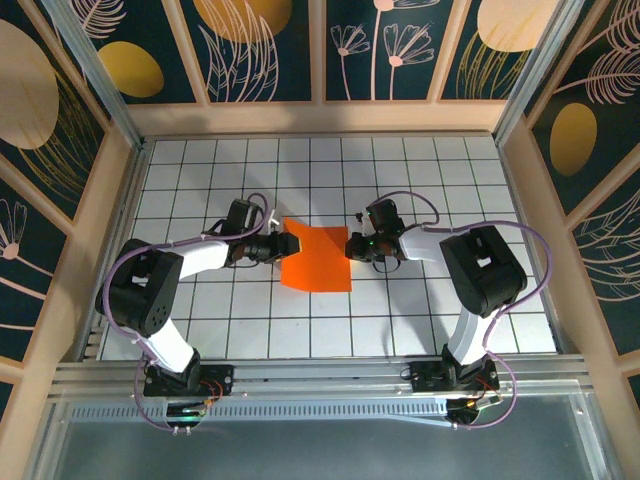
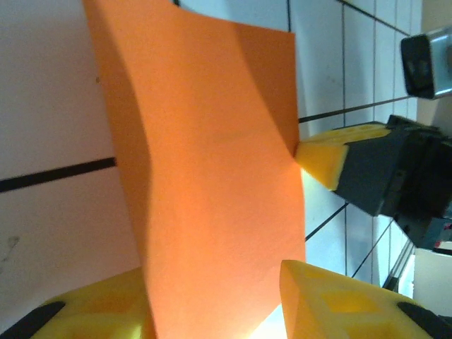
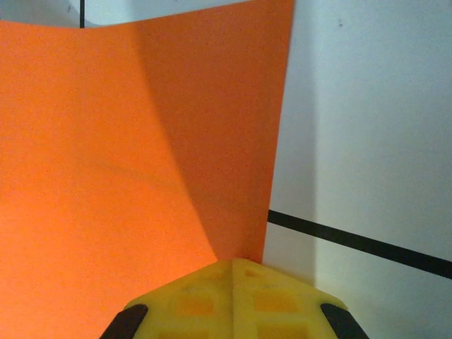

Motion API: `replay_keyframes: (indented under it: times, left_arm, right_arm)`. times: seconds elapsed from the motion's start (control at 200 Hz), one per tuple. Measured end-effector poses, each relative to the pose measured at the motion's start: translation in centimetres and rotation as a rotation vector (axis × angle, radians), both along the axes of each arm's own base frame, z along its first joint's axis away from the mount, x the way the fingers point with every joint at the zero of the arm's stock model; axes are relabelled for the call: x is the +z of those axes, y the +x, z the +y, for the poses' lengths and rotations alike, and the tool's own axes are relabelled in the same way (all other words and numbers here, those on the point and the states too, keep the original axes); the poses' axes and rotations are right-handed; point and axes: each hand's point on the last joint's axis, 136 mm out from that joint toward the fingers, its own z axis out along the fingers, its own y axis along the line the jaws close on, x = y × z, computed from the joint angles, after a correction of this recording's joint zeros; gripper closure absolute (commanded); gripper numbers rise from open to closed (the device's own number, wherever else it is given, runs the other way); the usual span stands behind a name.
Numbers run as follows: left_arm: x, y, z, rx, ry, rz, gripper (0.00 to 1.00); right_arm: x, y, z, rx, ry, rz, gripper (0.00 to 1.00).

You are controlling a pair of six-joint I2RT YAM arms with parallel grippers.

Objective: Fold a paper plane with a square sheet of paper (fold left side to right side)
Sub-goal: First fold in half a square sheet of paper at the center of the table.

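Observation:
The square sheet of paper (image 1: 318, 260) is bright orange and lies mid-table between both arms. Its left part bows up off the tiles (image 2: 212, 141). My left gripper (image 1: 291, 243) is at the sheet's upper left edge. It is open, and the paper runs through the wide gap between its yellow fingers (image 2: 325, 304). My right gripper (image 1: 350, 246) is shut, with its joined yellow tips (image 3: 233, 267) set on the sheet's right edge (image 3: 272, 176). The left wrist view shows that same yellow tip (image 2: 318, 159) touching the edge. No paper plane shape is formed.
The white table with a black grid (image 1: 450, 180) is walled by wooden panels (image 1: 320, 115) at the back and sides. An aluminium rail (image 1: 320, 375) runs along the near edge by the arm bases. Purple cables loop from both arms.

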Motion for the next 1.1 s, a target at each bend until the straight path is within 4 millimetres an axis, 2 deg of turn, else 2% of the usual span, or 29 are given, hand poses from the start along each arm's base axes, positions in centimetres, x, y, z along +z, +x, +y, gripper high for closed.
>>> replay_keyframes:
  times: [0.125, 0.295, 0.445, 0.561, 0.671, 0.791, 0.906, 1.021, 1.101]
  left_arm:
    - [1.4, 0.7, -1.0, -0.012, -0.023, -0.026, 0.51]
    - [2.9, 0.8, -4.3, -0.079, -0.051, -0.061, 0.49]
    - [1.8, 0.2, -6.4, -0.125, -0.050, -0.038, 0.48]
    - [0.6, -0.3, -6.8, -0.137, -0.036, -0.007, 0.48]
    - [0.4, -0.3, -7.3, -0.144, -0.036, -0.003, 0.49]
    - [0.6, -0.2, -7.7, -0.143, -0.038, -0.005, 0.52]
    - [0.4, -0.1, -7.7, -0.136, -0.029, -0.008, 0.61]
    - [-0.1, 0.0, -7.6, -0.123, -0.018, 0.003, 0.72]
    - [-0.4, 0.2, -7.5, -0.116, -0.007, 0.003, 0.79]
  right_arm:
    - [0.0, 0.0, 0.0, -0.001, -0.002, -0.001, 1.00]
    - [0.0, 0.1, 0.1, 0.001, -0.003, -0.004, 1.00]
    - [0.0, 0.1, 0.2, 0.001, -0.005, -0.005, 1.00]
    - [0.0, 0.1, 0.2, 0.001, -0.005, -0.005, 1.00]
    - [0.0, 0.1, 0.2, 0.001, -0.004, -0.006, 1.00]
    - [0.1, 0.1, 0.2, 0.002, -0.002, -0.008, 1.00]
    - [0.2, 0.2, 0.2, 0.000, 0.000, -0.009, 1.00]
    - [0.8, 0.2, 0.3, -0.001, 0.011, -0.021, 0.86]
    - [2.1, 0.3, 0.0, -0.007, 0.035, -0.048, 0.77]
